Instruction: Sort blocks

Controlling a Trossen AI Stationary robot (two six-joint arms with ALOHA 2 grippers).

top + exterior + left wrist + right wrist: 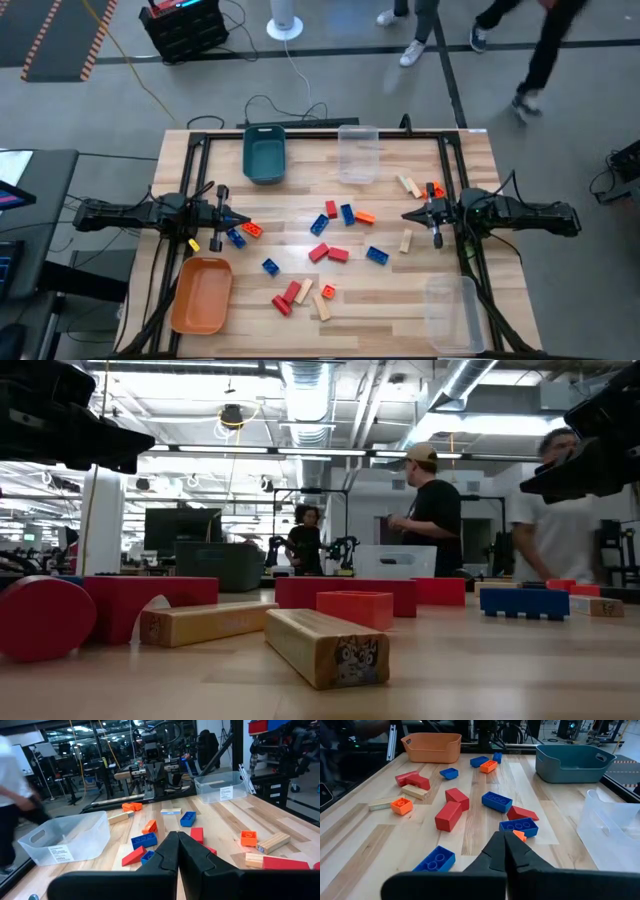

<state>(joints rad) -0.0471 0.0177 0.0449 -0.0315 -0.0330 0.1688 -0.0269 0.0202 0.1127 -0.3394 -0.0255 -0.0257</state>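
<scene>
Several small blocks in red (329, 252), blue (377, 254), orange (364, 216) and pale wood (406, 240) lie flat and scattered over the middle of the wooden table (300, 190). My left gripper (234, 216) hovers shut at the left side of the spread, pointing toward the table's right edge, and holds nothing (177, 836). My right gripper (407, 215) hovers shut at the right side and points toward the left edge (504, 834), also holding nothing. In the low view a wooden block (325, 645) and red blocks (150, 600) lie nearest the camera.
A teal bin (264, 153) and a clear bin (358, 152) stand at the table's far edge. An orange bin (202, 293) sits near left and another clear bin (452, 313) near right. People walk beyond the far edge (540, 50).
</scene>
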